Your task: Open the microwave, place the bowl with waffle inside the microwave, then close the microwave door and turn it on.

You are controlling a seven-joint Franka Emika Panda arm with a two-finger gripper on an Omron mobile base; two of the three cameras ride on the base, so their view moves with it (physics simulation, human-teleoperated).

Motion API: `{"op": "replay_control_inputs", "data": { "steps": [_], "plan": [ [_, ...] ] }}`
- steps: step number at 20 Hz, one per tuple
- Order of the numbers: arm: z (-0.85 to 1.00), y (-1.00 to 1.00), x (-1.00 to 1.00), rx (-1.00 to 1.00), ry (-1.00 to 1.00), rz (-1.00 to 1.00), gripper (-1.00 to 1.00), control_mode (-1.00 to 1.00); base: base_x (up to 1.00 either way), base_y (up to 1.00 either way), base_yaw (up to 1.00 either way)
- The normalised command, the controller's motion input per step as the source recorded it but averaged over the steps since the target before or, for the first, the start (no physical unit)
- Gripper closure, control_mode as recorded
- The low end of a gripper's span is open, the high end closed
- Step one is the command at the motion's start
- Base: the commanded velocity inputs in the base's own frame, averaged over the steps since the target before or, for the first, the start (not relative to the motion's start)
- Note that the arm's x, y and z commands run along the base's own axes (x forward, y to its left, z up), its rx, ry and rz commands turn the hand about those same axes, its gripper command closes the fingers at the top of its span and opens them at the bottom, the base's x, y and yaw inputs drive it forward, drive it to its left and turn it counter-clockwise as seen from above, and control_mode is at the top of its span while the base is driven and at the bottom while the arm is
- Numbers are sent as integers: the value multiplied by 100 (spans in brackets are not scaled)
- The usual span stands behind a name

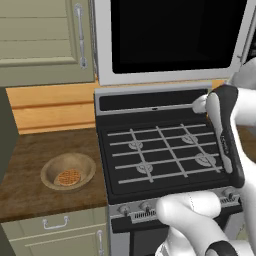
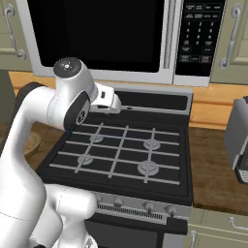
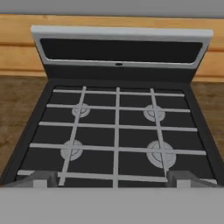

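Observation:
The microwave (image 2: 121,72) hangs above the stove with the microwave door (image 1: 175,35) shut; its bar handle (image 2: 168,34) and dark button panel (image 2: 198,34) are on the right side. On the wooden counter left of the stove sits the tan bowl (image 1: 50,167), holding the waffle (image 1: 67,177). My gripper (image 3: 114,180) hovers over the front of the stove, facing its burners, open with nothing between the fingertips (image 3: 43,179). It is well right of the bowl and below the microwave.
The black gas stove (image 1: 160,150) with its grates and front knobs (image 2: 147,207) lies under the arm. Olive cabinets (image 1: 45,35) flank the microwave. A grey appliance (image 2: 240,140) stands on the right counter (image 2: 213,164).

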Motion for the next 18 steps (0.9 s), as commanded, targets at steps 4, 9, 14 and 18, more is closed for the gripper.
{"op": "replay_control_inputs", "data": {
  "steps": [4,9,14,18],
  "plan": [
    [65,-51,-45,0,-33,0,-100,-100,0,0,0],
    [73,-21,-7,0,-28,-1,-100,-100,0,0,0],
    [63,-5,0,1,-18,-6,-100,-100,0,0,0],
    [52,0,0,0,-4,-10,-100,-100,0,0,0]
  ]
}}
